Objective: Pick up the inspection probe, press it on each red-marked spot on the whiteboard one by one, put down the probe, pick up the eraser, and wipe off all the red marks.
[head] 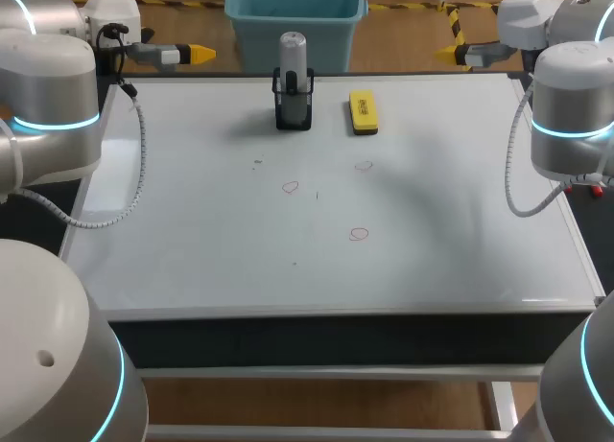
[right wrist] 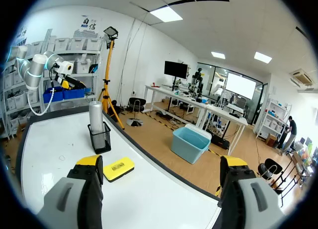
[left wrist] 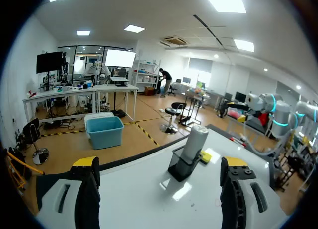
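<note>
**Up at the back edge: probe [head: 293, 51] parked, eraser [head: 363, 111] near it**

Up there on the whiteboard [head: 192, 231], the probe stands upright in a black mesh holder [head: 294, 111]. Three red marks [head: 359, 234] sit mid-board. Meanwhile the left gripper [head: 200, 53] and right gripper [head: 447, 53] hang near the back corners, fingers spread wide.

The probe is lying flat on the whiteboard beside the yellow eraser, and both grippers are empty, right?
Not quite. The probe is not lying flat: it stands upright in a black holder, as the head view shows. The eraser is beside it, and the left gripper and right gripper are empty.
</note>
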{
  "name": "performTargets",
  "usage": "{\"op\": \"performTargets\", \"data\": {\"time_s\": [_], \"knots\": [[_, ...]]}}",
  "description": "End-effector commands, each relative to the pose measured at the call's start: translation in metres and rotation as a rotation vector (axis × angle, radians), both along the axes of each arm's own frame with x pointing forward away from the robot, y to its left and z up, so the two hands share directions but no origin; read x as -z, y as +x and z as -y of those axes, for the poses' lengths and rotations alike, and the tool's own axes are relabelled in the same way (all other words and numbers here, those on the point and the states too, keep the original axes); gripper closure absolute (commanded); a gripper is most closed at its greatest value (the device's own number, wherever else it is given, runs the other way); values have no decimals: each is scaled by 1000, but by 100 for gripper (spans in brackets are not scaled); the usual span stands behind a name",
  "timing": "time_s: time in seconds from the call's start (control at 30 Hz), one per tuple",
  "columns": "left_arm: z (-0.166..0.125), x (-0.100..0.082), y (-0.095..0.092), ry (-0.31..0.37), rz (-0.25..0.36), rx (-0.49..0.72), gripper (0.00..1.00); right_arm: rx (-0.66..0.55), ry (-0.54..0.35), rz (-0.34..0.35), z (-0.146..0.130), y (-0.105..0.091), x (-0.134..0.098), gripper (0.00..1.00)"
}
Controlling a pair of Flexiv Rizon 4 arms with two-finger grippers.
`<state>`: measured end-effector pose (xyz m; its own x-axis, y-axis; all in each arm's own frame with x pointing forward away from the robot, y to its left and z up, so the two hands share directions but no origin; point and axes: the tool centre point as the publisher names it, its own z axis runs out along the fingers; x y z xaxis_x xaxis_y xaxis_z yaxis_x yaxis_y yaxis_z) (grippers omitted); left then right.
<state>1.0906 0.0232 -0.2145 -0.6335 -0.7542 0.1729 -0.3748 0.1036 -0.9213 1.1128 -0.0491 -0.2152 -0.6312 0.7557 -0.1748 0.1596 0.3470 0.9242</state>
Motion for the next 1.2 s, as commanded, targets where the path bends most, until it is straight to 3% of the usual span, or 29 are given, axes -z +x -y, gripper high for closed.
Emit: {"op": "performTargets", "data": {"time_s": [0.03,0.47,0.93,1.07,1.2], "knots": [[0,1,0,-3,2,-1,0,0,1,1,0,0,0,0],[0,1,0,-3,2,-1,0,0,1,1,0,0,0,0],[53,6,20,-39,120,355,0,0,1,1,0,0,0,0],[68,11,22,-81,153,474,0,0,1,1,0,0,0,0],[85,19,24,-95,149,554,0,0,1,1,0,0,0,0]]}}
